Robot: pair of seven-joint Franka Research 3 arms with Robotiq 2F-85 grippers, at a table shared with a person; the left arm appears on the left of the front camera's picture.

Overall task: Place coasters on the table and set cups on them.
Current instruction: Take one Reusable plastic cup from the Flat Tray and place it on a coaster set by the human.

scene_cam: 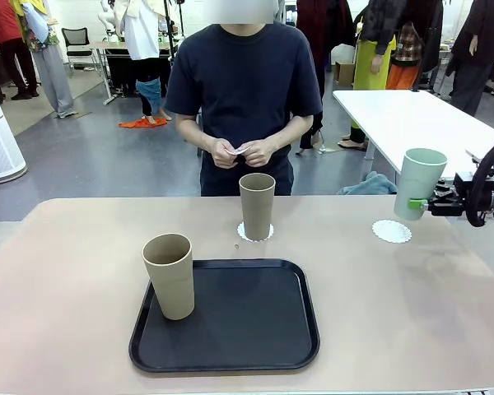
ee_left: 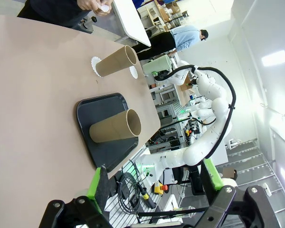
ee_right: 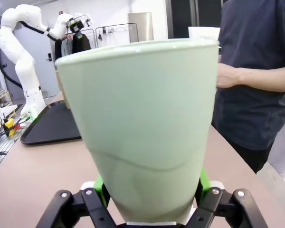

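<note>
The table (scene_cam: 66, 271) is beige and fills the near half of the front view. A person (scene_cam: 244, 82) in a dark shirt stands at its far side, both hands (scene_cam: 243, 152) together on a small white thing (scene_cam: 241, 149) too small to tell. A black tray (scene_cam: 230, 363) lies near the robot's edge. The left gripper (ee_left: 154, 190) hangs above the table, jaws wide apart with nothing between them. The right gripper (scene_cam: 420, 203) is clamped low on the mint cup (scene_cam: 418, 183), holding it upright at the table's right side. The near tan cup (scene_cam: 170, 276) stands on the tray's left corner. The far tan cup (scene_cam: 257, 206) stands beyond the tray on a coaster (scene_cam: 241, 234). The bare coaster (scene_cam: 392, 231) lies just below the mint cup's base; whether they touch I cannot tell.
</note>
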